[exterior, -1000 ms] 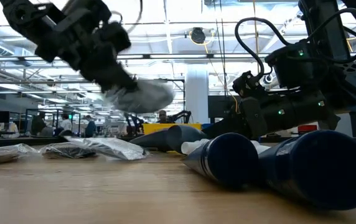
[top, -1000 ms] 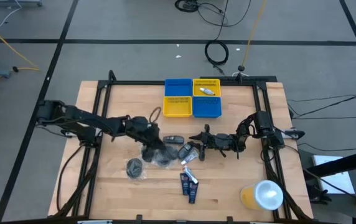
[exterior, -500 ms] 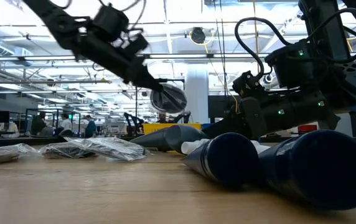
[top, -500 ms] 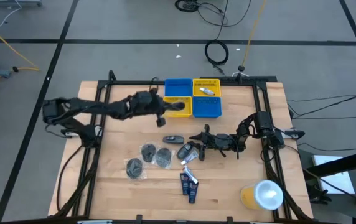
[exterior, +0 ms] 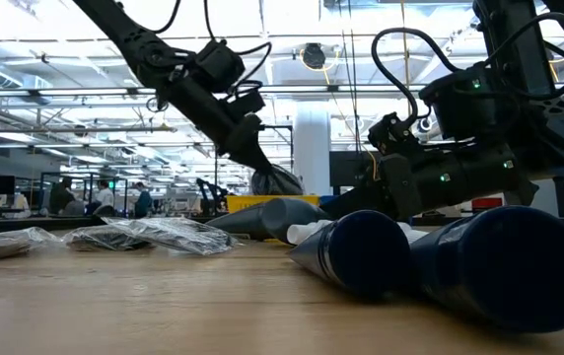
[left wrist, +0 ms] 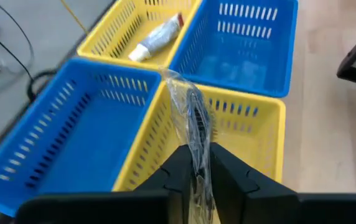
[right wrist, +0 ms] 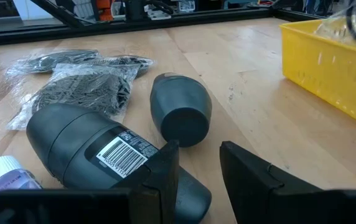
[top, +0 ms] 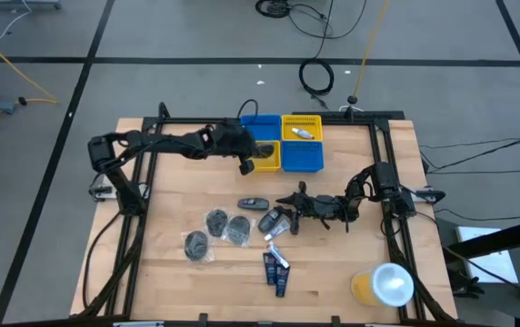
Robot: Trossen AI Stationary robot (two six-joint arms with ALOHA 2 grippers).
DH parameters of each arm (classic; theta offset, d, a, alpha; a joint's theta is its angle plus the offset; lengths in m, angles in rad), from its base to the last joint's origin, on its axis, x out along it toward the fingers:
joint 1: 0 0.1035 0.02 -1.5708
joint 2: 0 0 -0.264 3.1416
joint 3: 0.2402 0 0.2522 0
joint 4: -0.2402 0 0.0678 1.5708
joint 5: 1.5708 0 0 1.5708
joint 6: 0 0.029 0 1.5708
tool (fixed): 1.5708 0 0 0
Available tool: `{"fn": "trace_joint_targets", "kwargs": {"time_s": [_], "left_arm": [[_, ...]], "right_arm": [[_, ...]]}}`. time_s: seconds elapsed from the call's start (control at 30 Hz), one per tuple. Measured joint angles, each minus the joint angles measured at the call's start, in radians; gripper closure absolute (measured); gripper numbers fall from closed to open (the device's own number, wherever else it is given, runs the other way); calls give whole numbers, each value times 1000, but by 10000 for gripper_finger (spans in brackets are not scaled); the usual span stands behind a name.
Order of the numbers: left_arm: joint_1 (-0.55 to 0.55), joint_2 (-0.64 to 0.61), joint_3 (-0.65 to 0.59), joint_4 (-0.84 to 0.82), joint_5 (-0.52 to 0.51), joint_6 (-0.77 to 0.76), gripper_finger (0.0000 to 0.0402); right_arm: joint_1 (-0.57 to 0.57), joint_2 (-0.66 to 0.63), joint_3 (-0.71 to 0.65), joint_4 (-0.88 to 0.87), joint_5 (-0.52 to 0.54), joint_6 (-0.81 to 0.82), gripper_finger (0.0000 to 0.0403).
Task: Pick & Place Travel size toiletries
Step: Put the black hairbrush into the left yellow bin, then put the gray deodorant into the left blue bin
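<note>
My left gripper (left wrist: 201, 152) hangs over the near-left yellow bin (top: 262, 158), shut on a dark grey wrapped disc (exterior: 275, 180). Three more wrapped discs (top: 216, 221) lie flat on the wood. One dark oval piece (right wrist: 178, 112) and a barcoded one (right wrist: 97, 149) lie before my right gripper (right wrist: 198, 149), which is open low over the table's middle (top: 285, 204). Two dark blue tubes (top: 276, 270) lie toward the near edge. A white mini tube (top: 302, 133) lies in the far yellow bin. My left gripper pinches the disc's clear wrapper (left wrist: 193, 134) between its two fingers, slanting down from the table's left. The disc stands edge-on to the wrist view and hangs below the fingertips, lifted clear, its lower part at the yellow bin's rim. My right gripper: one finger (right wrist: 159, 171) overlaps the barcoded oval piece, and I cannot tell whether it touches.
Four square bins sit together at the far edge: blue (top: 260, 127) and yellow (top: 307, 123) behind, yellow and blue (top: 302, 158) in front. A big yellow cup with white lid (top: 383, 284) stands at the near right corner. Bare wood lies left of the discs.
My left gripper carried one wrapped disc, already held off the table, from over the other discs toward the far edge, then a little right. The disc now hangs at the near-left yellow bin. The right arm kept still.
</note>
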Motion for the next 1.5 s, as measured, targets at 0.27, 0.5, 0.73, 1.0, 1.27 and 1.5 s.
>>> {"fn": "trace_joint_targets", "kwargs": {"time_s": [0.27, 0.5, 0.73, 1.0, 1.27, 1.5], "left_arm": [[19, 3, 0, -50, 17, -99, 300], [50, 3, 0, -24, 8, -102, 242], [59, 3, 0, -11, -18, -66, 223], [-1, 3, 0, -20, -51, 6, 321], [-124, -7, -1, -98, -9, 20, 397], [-295, -12, -1, -147, -6, 36, 372]], "right_arm": [[0, 0, 0, -1, -2, 4, 294], [0, 0, 0, -1, -3, 7, 294], [0, 0, 0, -1, -3, 7, 294], [0, 0, 0, -1, -2, 7, 294], [0, 0, 0, -2, -3, 7, 293], [0, 0, 0, -9, -3, 7, 293]]}}
